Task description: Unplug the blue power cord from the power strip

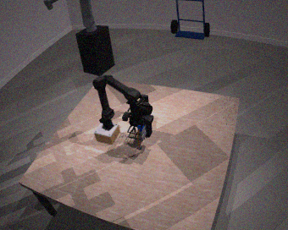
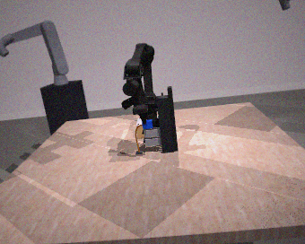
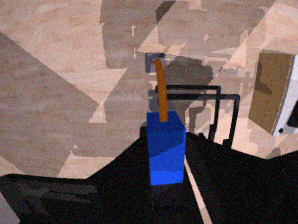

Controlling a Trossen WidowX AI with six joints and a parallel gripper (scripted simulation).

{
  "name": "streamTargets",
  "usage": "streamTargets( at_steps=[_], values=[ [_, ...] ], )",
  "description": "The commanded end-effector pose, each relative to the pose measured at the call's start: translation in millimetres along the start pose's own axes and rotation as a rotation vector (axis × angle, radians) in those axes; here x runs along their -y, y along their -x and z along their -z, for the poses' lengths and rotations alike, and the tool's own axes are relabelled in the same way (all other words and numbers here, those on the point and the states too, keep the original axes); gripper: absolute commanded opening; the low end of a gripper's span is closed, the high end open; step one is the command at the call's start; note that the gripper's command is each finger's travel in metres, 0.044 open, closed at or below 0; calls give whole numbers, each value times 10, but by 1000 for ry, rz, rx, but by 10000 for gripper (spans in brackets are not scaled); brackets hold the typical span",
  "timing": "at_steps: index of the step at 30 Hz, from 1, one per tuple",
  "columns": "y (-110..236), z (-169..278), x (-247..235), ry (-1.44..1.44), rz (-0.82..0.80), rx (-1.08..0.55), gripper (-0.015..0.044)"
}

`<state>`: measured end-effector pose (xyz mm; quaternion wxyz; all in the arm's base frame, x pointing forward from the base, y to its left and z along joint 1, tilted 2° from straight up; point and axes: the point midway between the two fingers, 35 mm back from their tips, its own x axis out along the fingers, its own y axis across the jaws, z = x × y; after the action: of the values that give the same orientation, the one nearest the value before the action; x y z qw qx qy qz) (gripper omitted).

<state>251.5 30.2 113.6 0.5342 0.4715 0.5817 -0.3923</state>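
Fingertips: we find the gripper (image 3: 166,183) fingers merging into one dark mass, cut off below.
Power strip (image 2: 152,136): we cannot make out sockets.
Cord (image 3: 160,92) end: blurred.
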Motion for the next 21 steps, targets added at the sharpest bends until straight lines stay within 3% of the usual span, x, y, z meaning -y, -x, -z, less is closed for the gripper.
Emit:
streamTargets(
  at_steps=[1, 15, 21],
  values=[
    [45, -354, 23, -42, 2, 99, 0],
    [71, -572, 84, -43, 4, 100, 0],
    [62, -486, 76, -44, 5, 98, 157]
  ],
)
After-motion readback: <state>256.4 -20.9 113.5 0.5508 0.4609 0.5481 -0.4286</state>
